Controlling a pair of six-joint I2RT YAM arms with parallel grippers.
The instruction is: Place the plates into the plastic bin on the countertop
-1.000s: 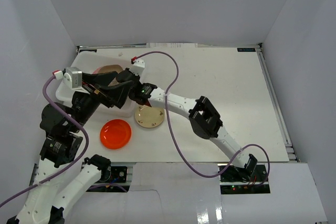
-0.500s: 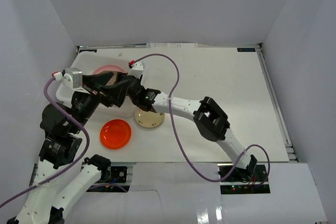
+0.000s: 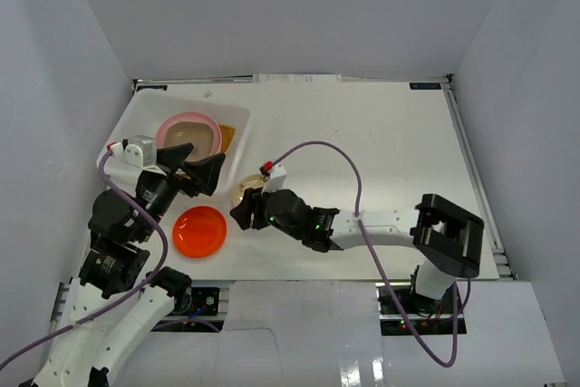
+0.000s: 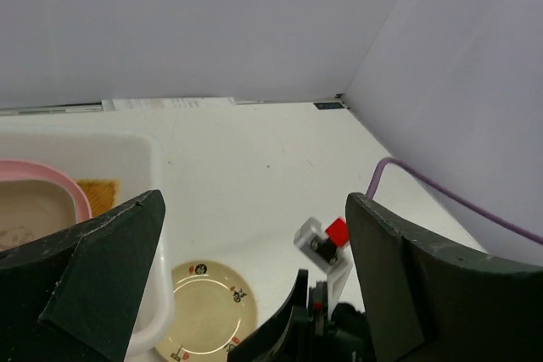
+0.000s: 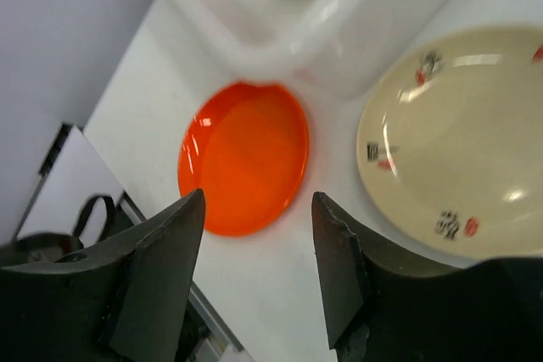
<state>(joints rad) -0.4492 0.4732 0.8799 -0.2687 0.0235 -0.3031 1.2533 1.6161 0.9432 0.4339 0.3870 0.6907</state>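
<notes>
Right wrist view: right gripper [image 5: 259, 205] spread, empty, low over counter [image 3: 381, 151] between orange plate [image 5: 242, 154] and cream plate [image 5: 458, 142], likely choosing one to pick.
Left side: left gripper [image 3: 196, 168] wide apart, empty, above near rim of bin [image 3: 148, 118].
Bin contents: pink plate [image 3: 190, 116] and others.
In the way: bin wall just beside cream plate.

Red-orange plate [image 3: 199, 231]; cream plate [image 5: 458, 146], small red-black motifs; white bin [image 3: 237, 124].

Bright, even light — soft shadows on the counter [image 3: 381, 151]; glare streaks the cream plate [image 5: 458, 137], wrist-view foregrounds slightly soft
</notes>
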